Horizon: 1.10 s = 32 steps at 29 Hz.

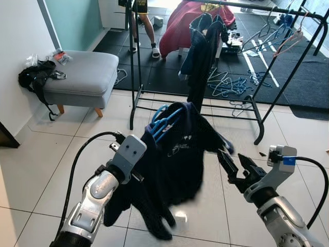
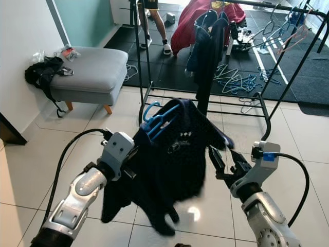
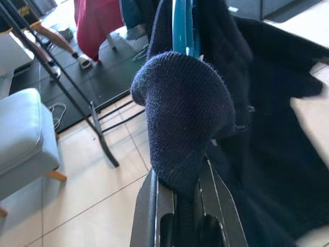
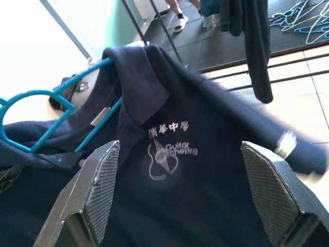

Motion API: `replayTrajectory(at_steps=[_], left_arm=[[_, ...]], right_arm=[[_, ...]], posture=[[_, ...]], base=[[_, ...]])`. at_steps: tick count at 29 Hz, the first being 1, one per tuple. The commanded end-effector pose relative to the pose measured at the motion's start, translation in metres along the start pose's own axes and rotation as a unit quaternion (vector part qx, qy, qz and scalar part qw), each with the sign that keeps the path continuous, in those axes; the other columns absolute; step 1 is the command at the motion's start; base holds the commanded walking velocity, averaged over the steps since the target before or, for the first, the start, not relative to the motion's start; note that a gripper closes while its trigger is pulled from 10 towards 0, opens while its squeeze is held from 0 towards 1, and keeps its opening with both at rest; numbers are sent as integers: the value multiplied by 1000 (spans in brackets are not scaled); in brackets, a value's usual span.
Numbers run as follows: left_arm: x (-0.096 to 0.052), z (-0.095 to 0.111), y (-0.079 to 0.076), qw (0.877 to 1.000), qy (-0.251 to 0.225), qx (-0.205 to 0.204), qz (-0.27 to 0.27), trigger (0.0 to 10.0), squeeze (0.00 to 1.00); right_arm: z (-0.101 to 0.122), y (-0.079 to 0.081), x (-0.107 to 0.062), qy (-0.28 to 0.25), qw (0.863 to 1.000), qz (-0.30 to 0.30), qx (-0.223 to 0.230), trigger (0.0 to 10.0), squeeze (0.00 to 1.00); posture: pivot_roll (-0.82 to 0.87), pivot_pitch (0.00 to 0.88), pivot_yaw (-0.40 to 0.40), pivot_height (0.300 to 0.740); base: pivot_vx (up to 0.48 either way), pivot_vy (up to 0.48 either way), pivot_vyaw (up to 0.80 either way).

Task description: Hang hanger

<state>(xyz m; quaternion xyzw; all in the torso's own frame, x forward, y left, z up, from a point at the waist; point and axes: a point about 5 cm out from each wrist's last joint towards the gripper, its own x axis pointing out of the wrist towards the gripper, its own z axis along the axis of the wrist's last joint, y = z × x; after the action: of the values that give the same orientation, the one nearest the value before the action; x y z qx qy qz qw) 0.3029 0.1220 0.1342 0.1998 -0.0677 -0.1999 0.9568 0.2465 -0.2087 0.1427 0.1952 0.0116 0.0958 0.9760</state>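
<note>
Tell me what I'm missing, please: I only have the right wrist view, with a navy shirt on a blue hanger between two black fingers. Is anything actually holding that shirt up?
Observer: Yes. The left gripper is shut on the navy shirt's fabric and holds it up above the tiled floor.
Operator: So what are my two fingers doing?
Observer: The right gripper is open beside the shirt's edge, gripping nothing.
Operator: Where would the hanger go?
Observer: Likely the black clothes rack just behind, where a dark garment already hangs.
</note>
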Motion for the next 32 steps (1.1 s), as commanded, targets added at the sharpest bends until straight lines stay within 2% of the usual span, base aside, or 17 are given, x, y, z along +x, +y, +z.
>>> replayTrajectory(at_steps=[1,7,15,17,20,23,32], left_arm=[[4,14,5,999,-25,2,21,10000,0],[3,16,4,999,-28,2,29,10000,0],[-6,10,5,999,-18,-22,46,10000,0],[-9,8,5,998,-12,-30,53,10000,0],[-16,2,8,994,9,-74,81,10000,0],[-17,2,9,993,12,-81,85,10000,0],[-11,7,10,993,6,-78,85,10000,0]], right_arm=[[-2,-4,0,-1,1000,-13,1,10000,0],[-3,-2,-1,-4,1000,-11,-13,10000,0],[-2,2,-6,-13,999,-12,-45,10000,0],[-1,2,-8,-14,999,-14,-50,10000,0],[-1,2,-8,-16,998,-17,-54,10000,0],[-1,1,-7,-17,998,-17,-54,10000,0],[-2,2,-3,-13,998,-17,-54,10000,0]], posture=[[-88,172,0,740],[-85,163,4,740],[-88,160,7,740],[-87,159,7,740],[-89,157,6,740],[-89,157,6,740],[-91,161,8,740]], base=[[379,0,0],[383,0,0],[378,0,0],[379,0,0],[379,0,0],[382,0,0],[378,0,-724]])
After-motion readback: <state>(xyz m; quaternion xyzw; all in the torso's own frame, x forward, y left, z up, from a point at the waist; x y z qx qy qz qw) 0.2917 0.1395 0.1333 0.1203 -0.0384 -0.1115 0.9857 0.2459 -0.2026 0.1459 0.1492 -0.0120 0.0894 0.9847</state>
